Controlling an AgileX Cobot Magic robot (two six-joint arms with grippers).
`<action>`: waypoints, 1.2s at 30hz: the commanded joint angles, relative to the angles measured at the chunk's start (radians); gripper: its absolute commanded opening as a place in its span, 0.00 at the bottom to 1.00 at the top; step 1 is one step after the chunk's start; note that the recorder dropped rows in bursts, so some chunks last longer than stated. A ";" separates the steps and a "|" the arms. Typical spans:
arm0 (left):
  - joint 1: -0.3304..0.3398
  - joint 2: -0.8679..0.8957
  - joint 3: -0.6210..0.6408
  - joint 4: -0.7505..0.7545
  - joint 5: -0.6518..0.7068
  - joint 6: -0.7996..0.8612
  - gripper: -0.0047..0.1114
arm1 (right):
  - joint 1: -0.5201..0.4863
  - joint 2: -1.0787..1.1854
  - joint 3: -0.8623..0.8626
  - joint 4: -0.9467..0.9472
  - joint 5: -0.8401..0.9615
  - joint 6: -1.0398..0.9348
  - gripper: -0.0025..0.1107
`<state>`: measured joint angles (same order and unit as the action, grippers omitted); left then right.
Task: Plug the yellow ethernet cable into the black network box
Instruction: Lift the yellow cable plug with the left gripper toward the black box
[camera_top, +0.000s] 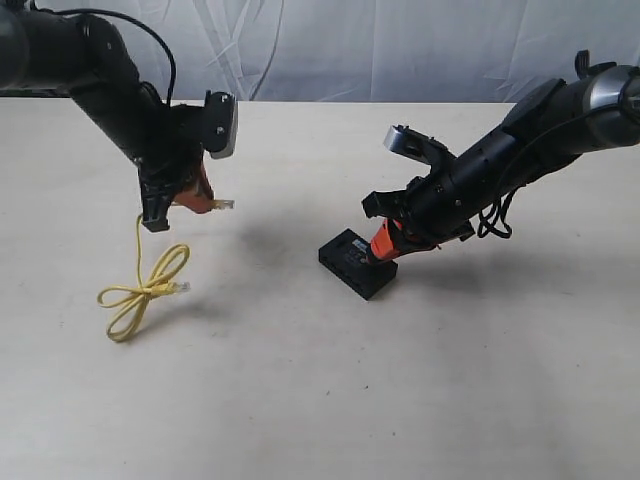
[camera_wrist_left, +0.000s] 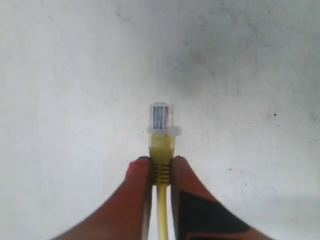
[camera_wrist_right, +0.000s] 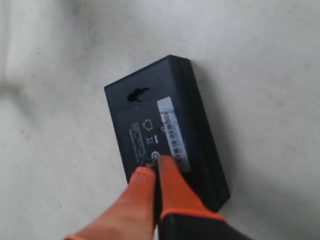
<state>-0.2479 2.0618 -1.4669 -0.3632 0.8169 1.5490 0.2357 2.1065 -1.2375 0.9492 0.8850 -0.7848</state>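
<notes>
The table (camera_top: 320, 400) is a broad, matte cream surface, faintly scuffed, with a pale creased sheet (camera_top: 400, 50) hanging behind it. Two black jointed arms reach in over it, the left arm (camera_top: 100, 70) from the far left corner and the right arm (camera_top: 540, 130) from the right edge, both ending in smooth orange fingers. Near the middle of the table lies the black network box (camera_top: 357, 265), a flat, hard plastic rectangle with a white barcode label strip (camera_wrist_right: 172, 132) and a keyhole-shaped slot (camera_wrist_right: 137, 94) on its upper face. The right gripper (camera_wrist_right: 154, 165) has its fingers brought together, their tips pressing on that face beside the label. Well off to the left, the yellow ethernet cable (camera_top: 152, 288) hangs as a thin glossy cord from the left gripper (camera_wrist_left: 159, 162), which pinches the ribbed yellow boot just behind a clear plug (camera_wrist_left: 161, 116) held above the table. The rest of the cord lies looped on the table, its other plug (camera_top: 181, 287) lying flat.
</notes>
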 joint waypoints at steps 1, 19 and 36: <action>-0.006 -0.086 0.001 0.011 0.019 -0.136 0.04 | 0.000 -0.002 -0.004 -0.001 -0.003 -0.004 0.02; -0.164 -0.333 0.156 0.363 0.003 -0.849 0.04 | 0.000 -0.002 -0.004 -0.001 0.006 -0.004 0.02; -0.323 -0.357 0.400 0.237 -0.066 -0.955 0.04 | 0.000 -0.002 -0.004 0.010 0.031 -0.001 0.02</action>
<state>-0.5558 1.6825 -1.0718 -0.0639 0.7629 0.5591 0.2357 2.1065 -1.2375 0.9492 0.8961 -0.7848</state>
